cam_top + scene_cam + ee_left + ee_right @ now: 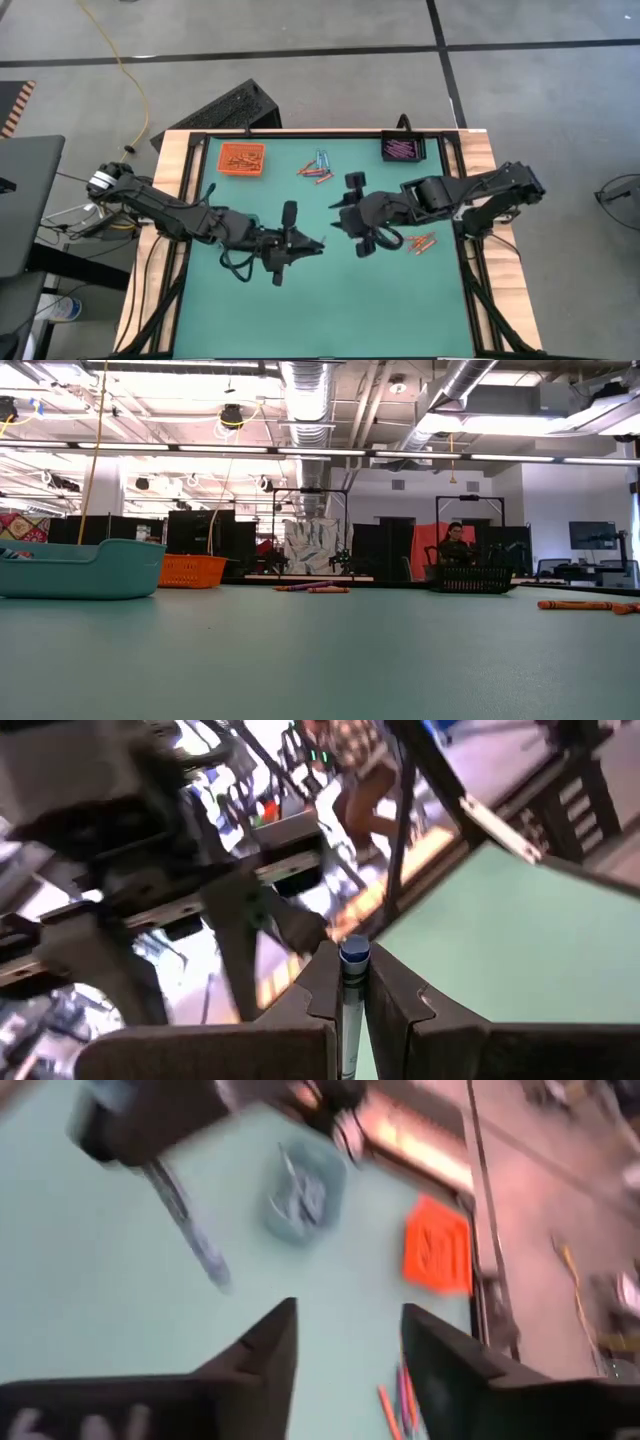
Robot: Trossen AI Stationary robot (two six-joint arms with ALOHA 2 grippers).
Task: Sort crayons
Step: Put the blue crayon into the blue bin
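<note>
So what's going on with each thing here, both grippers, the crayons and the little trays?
left gripper: shut on a blue crayon, held above the table.
right gripper: open, empty.
orange tray: holds orange crayons.
black tray: holds purple crayons.
mixed crayons: lying loose, unsorted, between the trays.
orange crayons: lying loose on the table near the right arm.

The blue crayon (353, 982) clamped in the left gripper (350, 995) shows only its upper part; the lower end runs off the picture's edge. The right wrist view is blurred: the contents of the pale tray (304, 1192) and of the orange tray (438, 1245) cannot be made out. In the high view, the crayons in the black tray (403, 149) are too small to count. Neither arm appears in the low view.
</note>
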